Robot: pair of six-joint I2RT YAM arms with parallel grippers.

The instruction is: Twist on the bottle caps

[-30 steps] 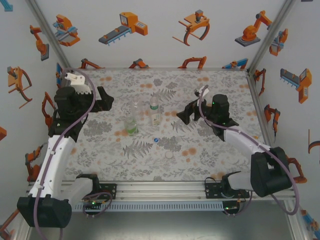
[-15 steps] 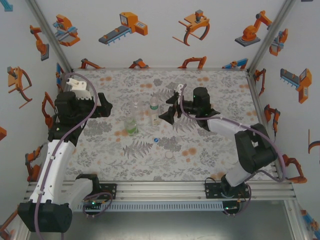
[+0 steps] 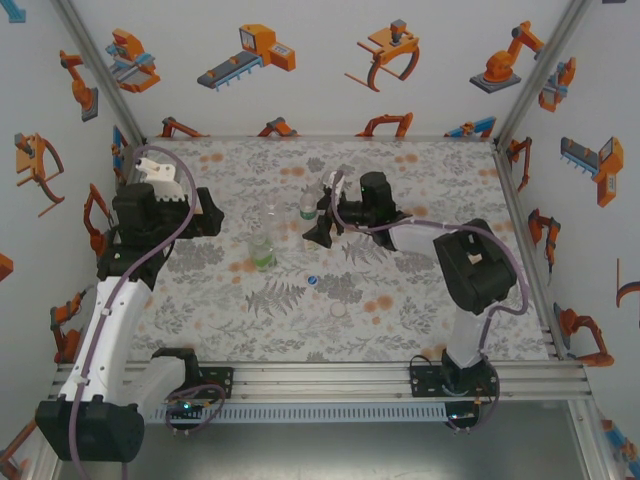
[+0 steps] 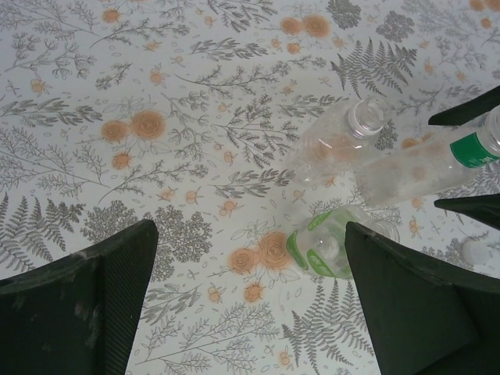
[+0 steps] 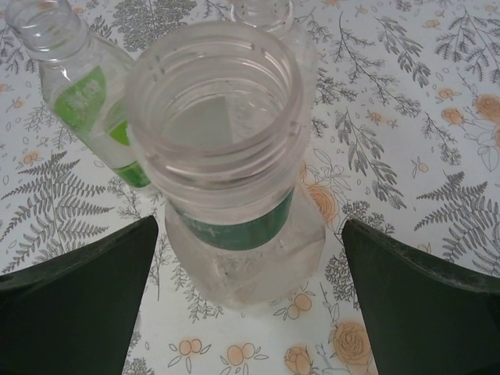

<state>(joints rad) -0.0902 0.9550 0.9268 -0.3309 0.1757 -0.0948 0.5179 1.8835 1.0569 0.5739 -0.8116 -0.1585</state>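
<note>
Three uncapped bottles stand mid-table: a green-tinted one, a clear one and a green-labelled one. In the right wrist view the labelled bottle stands between the wide-apart fingers of my right gripper, which is open and not touching it; the green-tinted bottle is behind on the left. My right gripper sits at that bottle. My left gripper is open, left of the bottles; its view shows the green-tinted bottle by its right finger. A blue cap and a whitish cap lie nearer me.
The flowered table cover has open room to the right and front of the bottles. Walls with robot pictures close the back and sides. A metal rail runs along the near edge.
My right arm has swung left across the table, bringing its open gripper round the labelled bottle. The left arm has barely shifted. Bottles and caps stay put.
</note>
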